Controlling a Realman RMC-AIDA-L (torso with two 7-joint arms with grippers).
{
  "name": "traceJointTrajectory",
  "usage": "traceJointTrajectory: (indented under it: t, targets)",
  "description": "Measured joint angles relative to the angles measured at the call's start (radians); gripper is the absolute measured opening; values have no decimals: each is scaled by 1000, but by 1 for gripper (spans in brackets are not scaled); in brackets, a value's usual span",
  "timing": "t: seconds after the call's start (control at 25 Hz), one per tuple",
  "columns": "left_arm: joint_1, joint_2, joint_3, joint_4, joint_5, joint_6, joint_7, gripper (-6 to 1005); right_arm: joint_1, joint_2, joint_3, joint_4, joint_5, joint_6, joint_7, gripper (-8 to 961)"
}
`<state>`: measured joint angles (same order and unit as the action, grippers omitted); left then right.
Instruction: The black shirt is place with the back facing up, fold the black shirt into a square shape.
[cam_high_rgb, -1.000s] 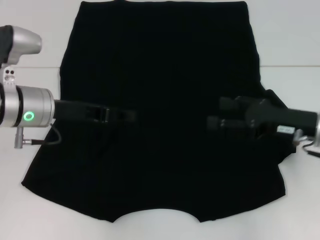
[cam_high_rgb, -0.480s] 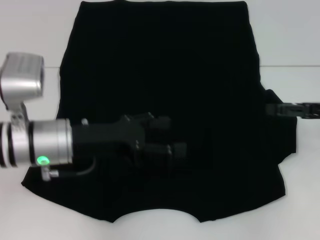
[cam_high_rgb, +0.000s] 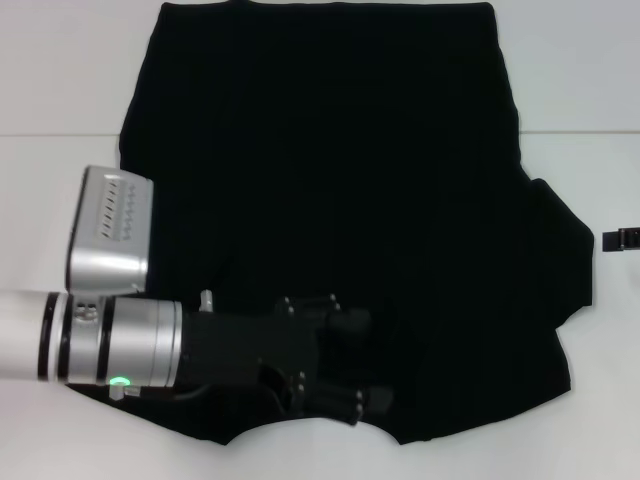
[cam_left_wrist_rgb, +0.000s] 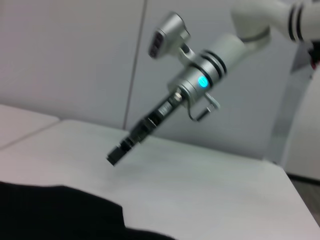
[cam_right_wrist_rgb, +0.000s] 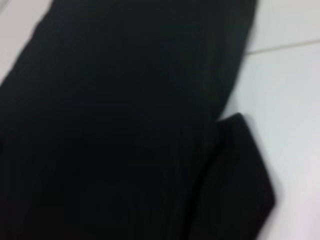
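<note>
Shirt: the black shirt lies spread flat on the white table, neckline curve at the near edge, straight hem at the far edge, filling most of the head view.
Left gripper: the left gripper reaches in from the left side over the near part of the shirt, just by the neckline curve; black on black, but its fingers are spread.
Right gripper: only a small dark tip of the right gripper shows at the right border of the head view, off the cloth and over bare table; the left wrist view shows the right gripper whole, hanging tilted above the table, well apart from the cloth, but whether its fingers are parted I cannot tell.
Left wrist view only: a corner of the shirt on the table, with a grey wall behind.
Right wrist view only: the shirt up close, with its sleeve lying folded beside the body on the table.
In the way: the left arm's silver wrist covers the shirt's near left corner.
Edges and room: bare table shows along the left and right sides; the right sleeve bulges outward toward the right gripper's tip.
</note>
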<state>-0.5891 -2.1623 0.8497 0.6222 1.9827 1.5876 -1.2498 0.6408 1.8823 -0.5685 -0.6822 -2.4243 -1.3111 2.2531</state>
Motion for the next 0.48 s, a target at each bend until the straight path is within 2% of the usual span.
traceJointTrajectory:
  t: [0.16,0.48]
  targets:
    - [-4,-1,27,1,22,-22,4,948,5,1,-4,16,-28,34,39,882]
    - [-8,-2,29,2,25,-26,7,949,25,9,-10,86,-30,57,54,883]
